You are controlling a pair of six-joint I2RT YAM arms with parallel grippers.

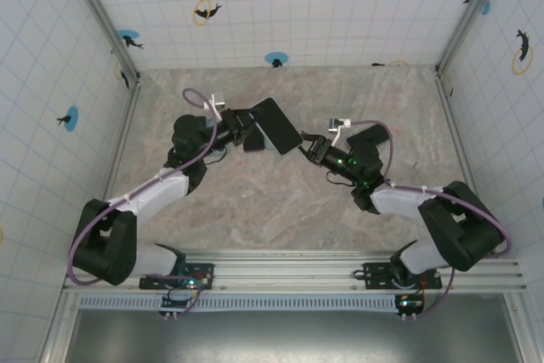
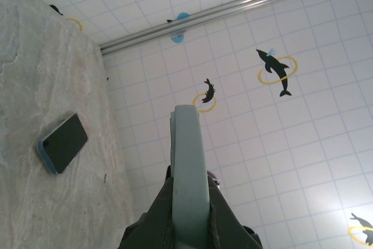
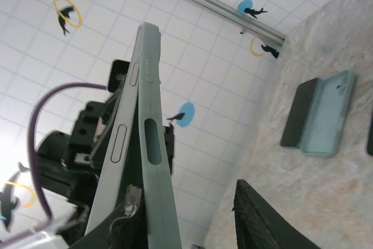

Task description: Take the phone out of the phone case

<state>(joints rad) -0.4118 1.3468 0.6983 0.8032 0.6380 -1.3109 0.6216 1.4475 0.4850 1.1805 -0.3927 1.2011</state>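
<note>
**Top view:** The left claw (image 1: 245, 125) was clamped on one end of the phone (image 1: 276, 125), holding it dark face up over the tabletop (image 1: 289, 218). The right claw (image 1: 304, 144) was at the phone's opposite corner, on its right.

**Left wrist view:** The case (image 2: 189, 161) rose edge-on out of the left claw (image 2: 189, 202), whose jaws were pressed tight against both of its faces. A blue-rimmed phone (image 2: 63, 143) lay flat on the tabletop (image 2: 41, 56), left of the case and well apart from it.

**Right wrist view:** The case (image 3: 150, 144) again stood edge-on, with button covers and a slot along its side. The right claw (image 3: 192, 225) was partly open with nothing in its grip. Its left jaw lay against the case low down, and the other finger (image 3: 262, 220) stood clear to the case's right. A spare phone (image 3: 298, 112) and a spare case (image 3: 331, 115) lay side by side on the tabletop, right of the held case and well apart from it.

The phone appeared not yet out of its case, so the step in hand looked to be the second grip, taken with the case already pried partly off the phone. The next move would call for the right claw to close on the case's lip. The left claw would then let go.
</note>
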